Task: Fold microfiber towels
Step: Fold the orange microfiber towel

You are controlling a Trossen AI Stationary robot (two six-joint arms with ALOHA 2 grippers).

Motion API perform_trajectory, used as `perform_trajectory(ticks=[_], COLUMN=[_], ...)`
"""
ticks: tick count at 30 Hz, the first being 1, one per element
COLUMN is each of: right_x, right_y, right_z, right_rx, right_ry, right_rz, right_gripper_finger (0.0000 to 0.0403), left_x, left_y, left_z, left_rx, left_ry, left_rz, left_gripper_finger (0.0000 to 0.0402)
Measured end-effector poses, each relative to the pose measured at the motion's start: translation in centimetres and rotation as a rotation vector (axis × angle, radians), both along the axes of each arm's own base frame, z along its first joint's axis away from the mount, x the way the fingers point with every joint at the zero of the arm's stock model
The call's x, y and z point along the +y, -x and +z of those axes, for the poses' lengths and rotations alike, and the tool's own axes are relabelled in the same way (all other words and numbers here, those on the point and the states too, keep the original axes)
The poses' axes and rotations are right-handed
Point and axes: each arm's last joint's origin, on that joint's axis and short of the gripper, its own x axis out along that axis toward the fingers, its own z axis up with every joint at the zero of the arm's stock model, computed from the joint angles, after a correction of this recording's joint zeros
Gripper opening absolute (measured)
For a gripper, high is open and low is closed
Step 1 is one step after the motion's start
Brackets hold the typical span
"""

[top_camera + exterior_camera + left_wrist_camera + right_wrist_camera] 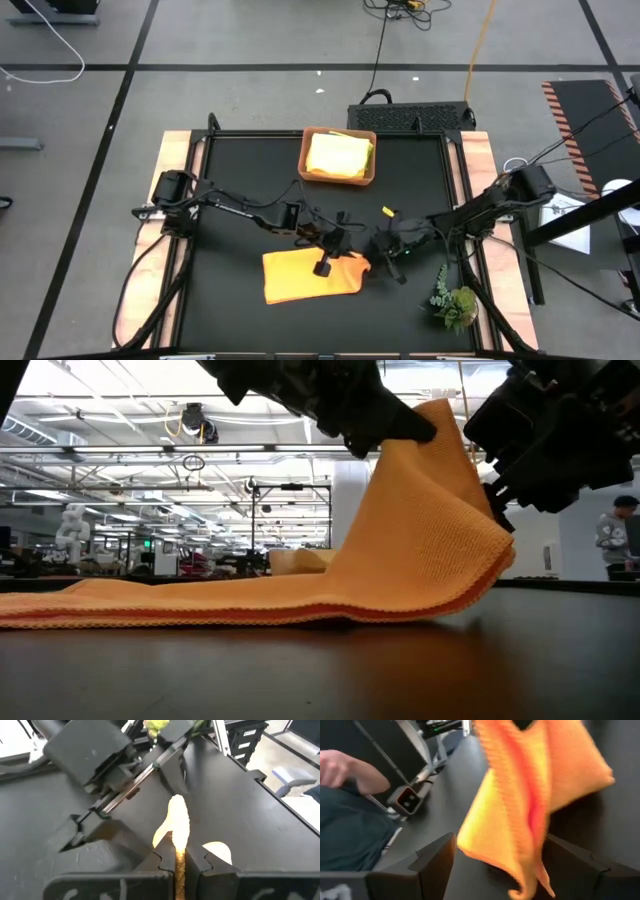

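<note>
The orange microfiber towel [305,277] lies on the black table, its left part flat and its right end raised in a peak [430,490]. My left gripper [325,262] is shut on that peak. My right gripper [386,248] is open just right of it. In the right wrist view its two fingers [437,865] stand on either side of the hanging orange cloth [520,810]; I cannot tell whether they touch it. More folded yellow towels [338,155] lie in the brown tray [305,168] at the far edge. My left gripper pinches the towel's raised right end [177,827] between its two shut fingers, slanting down from the table's left side. The cloth sticks out past the fingertips as a bunched fold. It hangs from the hold on both sides, and its left part [150,605] rests flat on the table.
A small green plant sprig [455,303] lies at the table's near right corner. A small yellow object [387,211] sits behind the grippers. A person's hand [350,770] shows beyond the table in the right wrist view. Bare black tabletop lies to the left and near side.
</note>
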Motion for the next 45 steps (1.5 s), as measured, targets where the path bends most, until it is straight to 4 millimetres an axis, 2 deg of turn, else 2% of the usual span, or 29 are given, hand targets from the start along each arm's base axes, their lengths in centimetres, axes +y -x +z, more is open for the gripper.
perform_trajectory(ticks=[6,11,15,23,25,33,38,42,45], right_x=[0.1,0.1,0.1,-0.2,-0.2,0.1,0.2,0.2,0.1], right_y=[-0.2,-0.2,-0.1,0.2,0.1,-0.3,-0.3,-0.2,-0.1], right_z=[-0.8,-0.9,-0.9,-1.7,-1.6,-0.6,-0.6,-0.8,-0.9], right_rx=[0.038,0.044,0.038,0.122,0.103,-0.004,0.007,0.041,0.047], right_ry=[-0.025,-0.023,-0.001,0.046,0.039,0.001,-0.020,-0.024,-0.009], right_rz=[0.010,0.010,0.018,-0.042,-0.037,-0.006,-0.009,-0.015,-0.023], right_gripper_finger=[0.0251,0.0204,0.0150,0.0024,0.0007,0.0002,0.0004,0.0028,0.0063], left_x=[0.0,0.0,0.0,0.2,0.2,0.1,-0.1,-0.4,-0.8], left_y=[0.3,0.3,0.3,0.8,1.1,1.2,1.3,1.4,1.5], left_z=[-0.4,-0.5,-0.4,1.2,1.5,1.7,1.7,1.6,1.5], left_rx=[0.054,0.062,0.059,0.017,0.026,0.032,0.037,0.039,0.052], left_ry=[-0.001,-0.005,-0.008,-0.023,-0.026,-0.031,-0.038,-0.042,-0.050], left_rz=[0.004,0.007,0.010,0.049,0.048,0.054,0.052,0.042,0.030], left_gripper_finger=[0.0006,0.0004,0.0009,0.0007,0.0009,0.0011,0.0004,0.0009,0.0005])
